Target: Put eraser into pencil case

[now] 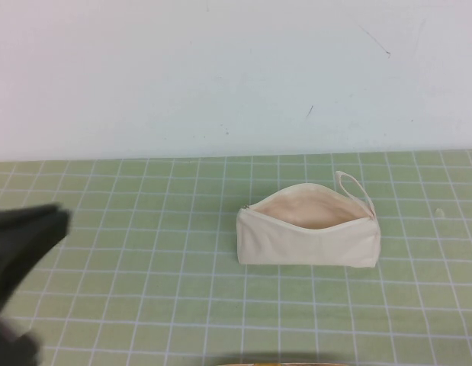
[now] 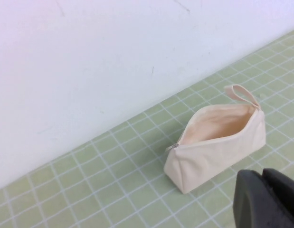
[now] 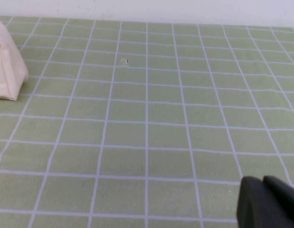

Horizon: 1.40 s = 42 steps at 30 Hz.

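Nearest, the left gripper [image 1: 26, 244] hangs at the table's [image 1: 144, 305] left edge; the right gripper [image 3: 270, 204] hovers right. Both are shut. Farther, the pencil case [image 1: 308, 229] gapes upward, ready to receive. The eraser is unseen.

All views, likely, on pencil case [image 1: 308, 232]

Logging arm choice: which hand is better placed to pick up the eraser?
Right, probably. What looks like the eraser, a tiny pale piece, lies right of the open pencil case, in front of the right hand. The left hand sits far left, nearer than the case.
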Motion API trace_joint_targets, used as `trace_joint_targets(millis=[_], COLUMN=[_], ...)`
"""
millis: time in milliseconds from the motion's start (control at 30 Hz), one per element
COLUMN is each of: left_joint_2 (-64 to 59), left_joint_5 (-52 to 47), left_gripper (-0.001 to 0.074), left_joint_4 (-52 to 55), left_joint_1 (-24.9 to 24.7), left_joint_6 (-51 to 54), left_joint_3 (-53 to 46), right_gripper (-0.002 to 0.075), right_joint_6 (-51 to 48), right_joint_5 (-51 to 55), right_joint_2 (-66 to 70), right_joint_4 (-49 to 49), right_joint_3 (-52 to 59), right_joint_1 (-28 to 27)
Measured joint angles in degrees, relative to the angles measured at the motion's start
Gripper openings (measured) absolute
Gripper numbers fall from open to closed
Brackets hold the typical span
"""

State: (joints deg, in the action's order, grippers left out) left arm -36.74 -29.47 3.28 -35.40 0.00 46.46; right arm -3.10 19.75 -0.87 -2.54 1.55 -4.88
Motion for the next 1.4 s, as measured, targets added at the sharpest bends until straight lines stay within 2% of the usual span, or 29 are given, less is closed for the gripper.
trace_joint_targets(millis=[167, 300, 400, 600, 833, 1033, 1200, 1400], left_joint_2=[6.9, 11.6, 16.4, 25.3, 36.0, 37.3, 37.3, 37.3], left_joint_5=[-2.1, 0.6, 8.2, 18.1, 19.2, 19.0, 18.3, 12.0], left_gripper=[-0.0001, -0.0001, -0.0001, -0.0001, -0.0001, -0.0001, -0.0001, -0.0001], left_joint_4=[3.9, 9.1, 12.3, 10.2, 7.2, -0.5, -3.6, -4.3], left_joint_1=[0.0, 1.9, 8.3, 19.0, 31.4, 39.8, 41.2, 39.0], left_joint_6=[-3.6, -9.6, -10.8, -10.9, -10.4, -7.0, -6.2, -5.1], left_joint_3=[-2.9, -9.8, -19.4, -32.0, -40.5, -44.2, -47.8, -47.9], right_gripper=[-0.0001, -0.0001, -0.0001, -0.0001, -0.0001, -0.0001, -0.0001, -0.0001], right_joint_6=[0.0, 0.0, 0.0, 0.0, 0.0, 0.0, 0.0, 0.0], right_joint_5=[0.0, 0.0, 0.0, 0.0, 0.0, 0.0, 0.0, 0.0], right_joint_2=[0.0, 0.0, 0.0, 0.0, 0.0, 0.0, 0.0, 0.0], right_joint_4=[0.0, 0.0, 0.0, 0.0, 0.0, 0.0, 0.0, 0.0], right_joint_3=[0.0, 0.0, 0.0, 0.0, 0.0, 0.0, 0.0, 0.0], right_joint_1=[0.0, 0.0, 0.0, 0.0, 0.0, 0.0, 0.0, 0.0])
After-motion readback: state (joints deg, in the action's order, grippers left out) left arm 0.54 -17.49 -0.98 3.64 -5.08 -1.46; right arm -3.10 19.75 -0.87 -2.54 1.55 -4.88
